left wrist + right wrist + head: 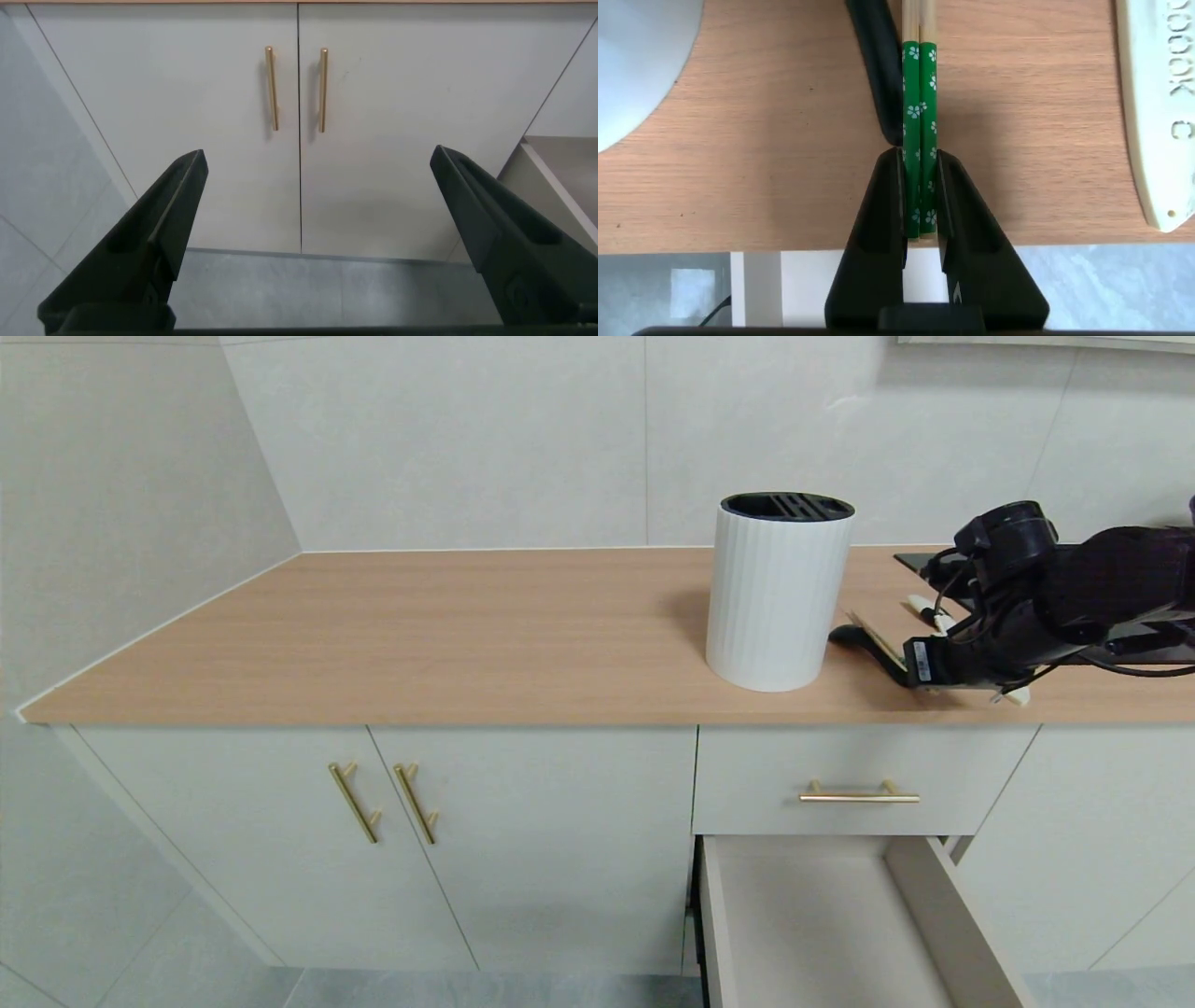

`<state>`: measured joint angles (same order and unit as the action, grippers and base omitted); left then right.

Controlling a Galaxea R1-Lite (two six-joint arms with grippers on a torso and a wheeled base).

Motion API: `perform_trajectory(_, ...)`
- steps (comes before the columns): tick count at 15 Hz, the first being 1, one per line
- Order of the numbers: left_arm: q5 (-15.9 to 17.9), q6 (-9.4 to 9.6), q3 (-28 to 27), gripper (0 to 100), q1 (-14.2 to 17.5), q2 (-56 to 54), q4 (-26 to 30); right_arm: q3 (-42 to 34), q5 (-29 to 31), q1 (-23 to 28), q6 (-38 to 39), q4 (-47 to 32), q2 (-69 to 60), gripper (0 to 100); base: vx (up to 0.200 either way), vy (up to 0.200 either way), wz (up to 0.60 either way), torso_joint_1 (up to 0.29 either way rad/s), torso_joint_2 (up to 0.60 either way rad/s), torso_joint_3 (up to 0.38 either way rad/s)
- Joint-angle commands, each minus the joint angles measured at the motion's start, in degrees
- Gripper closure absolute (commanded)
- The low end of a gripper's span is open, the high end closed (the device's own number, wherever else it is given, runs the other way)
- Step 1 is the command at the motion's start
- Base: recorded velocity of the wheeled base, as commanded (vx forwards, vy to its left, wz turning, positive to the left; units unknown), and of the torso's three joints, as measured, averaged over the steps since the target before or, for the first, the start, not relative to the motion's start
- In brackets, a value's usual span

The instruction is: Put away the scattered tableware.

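The left gripper (318, 159) hangs with its jaws spread wide and nothing between them, facing the two pale cabinet doors (299, 140) with their gold bar handles. On the wooden counter (467, 635) a white ribbed holder (780, 593) with a black slotted top stands upright, at about 3 o'clock from the counter's middle. At about 4 o'clock from the holder's base lies a black utensil (848, 635), and just beside it, lying alongside, is a pair of chopsticks (876, 637). They are pale wood, side by side and touching, and each carries a green band printed with small white flowers near its thick end. They lie flat on the counter, close to its front edge. The right gripper (910, 670) has its fingers (889, 201) closed onto the green ends of the pair, one finger on either side. A white utensil (1158, 112) with dark print lies near the chopsticks, apart from them, on the side away from the black one. Below the counter, at about 5 o'clock from the holder, a drawer (724, 933) stands pulled open
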<state>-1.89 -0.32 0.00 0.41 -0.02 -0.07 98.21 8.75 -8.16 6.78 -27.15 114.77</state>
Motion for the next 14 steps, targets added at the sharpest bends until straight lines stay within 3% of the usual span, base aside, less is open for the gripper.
perform_trajectory(1,-0.04,-0.03,0.0,0,0.02,0.02,-0.01,-0.12,0.04,-0.02,-0.01,-0.01,-0.69,100,0.0,0.0,0.0,0.0,0.0,0.0)
perform_trajectory(5,0.04,-0.03,0.0,0,0.02,0.02,-0.01,-3.9,0.12,-0.02,1.57,0.08,-7.46,100,0.0,0.0,0.0,0.0,0.0,0.0)
perform_trajectory(8,-0.04,-0.03,0.0,0,0.02,0.02,-0.01,-16.47,-0.58,-0.63,2.36,0.34,-21.26,100,0.0,0.0,0.0,0.0,0.0,0.0)
perform_trajectory(14,-0.04,-0.03,0.0,0,0.02,0.02,-0.01,-36.24,-9.54,-6.26,2.1,0.34,-44.73,100,0.0,0.0,0.0,0.0,0.0,0.0)
